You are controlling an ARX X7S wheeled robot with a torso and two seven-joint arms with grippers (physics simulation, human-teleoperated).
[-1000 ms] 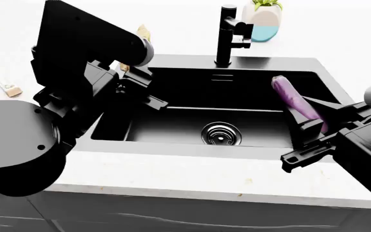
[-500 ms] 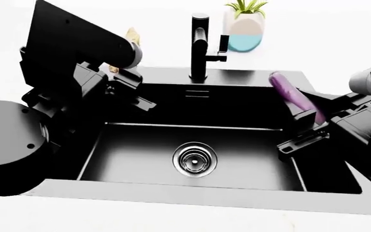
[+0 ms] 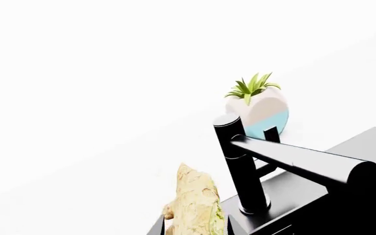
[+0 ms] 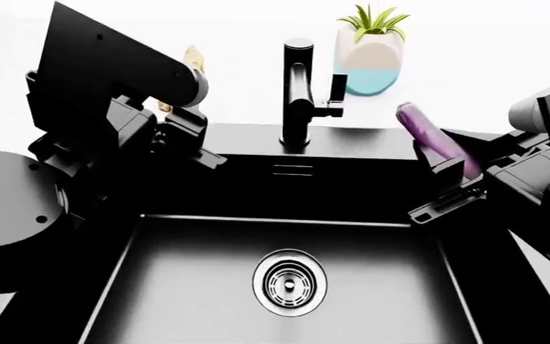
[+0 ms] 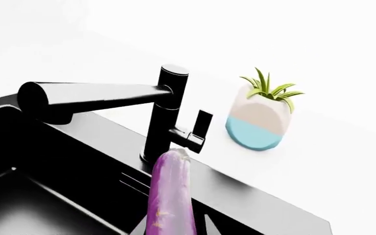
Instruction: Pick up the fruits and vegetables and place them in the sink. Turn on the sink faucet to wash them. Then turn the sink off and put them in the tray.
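My left gripper [image 4: 181, 115] is shut on the knobbly tan ginger [image 4: 193, 59], held above the sink's back left corner; the left wrist view shows the ginger [image 3: 195, 205] between the gripper's [image 3: 196, 229] fingertips. On the right, my right gripper [image 4: 452, 175] is shut on the glossy purple eggplant [image 4: 430, 136], held above the sink's right side; it stands up from the gripper [image 5: 172, 227] as the eggplant [image 5: 170, 191]. The black sink [image 4: 189, 287] lies below with its chrome strainer [image 4: 289, 281]. The black faucet [image 4: 297, 93] stands at the back rim. The tray is out of view.
A white-and-blue plant pot [image 4: 371, 54] stands on the white counter behind the faucet, to its right. The faucet's spout [image 5: 77, 95] reaches out over the basin, and its side lever [image 4: 332, 89] points toward the pot.
The head view has moved forward and now looks down into the basin; the counter's front edge has left the picture. Both grippers still hold their pieces near the back of the sink.
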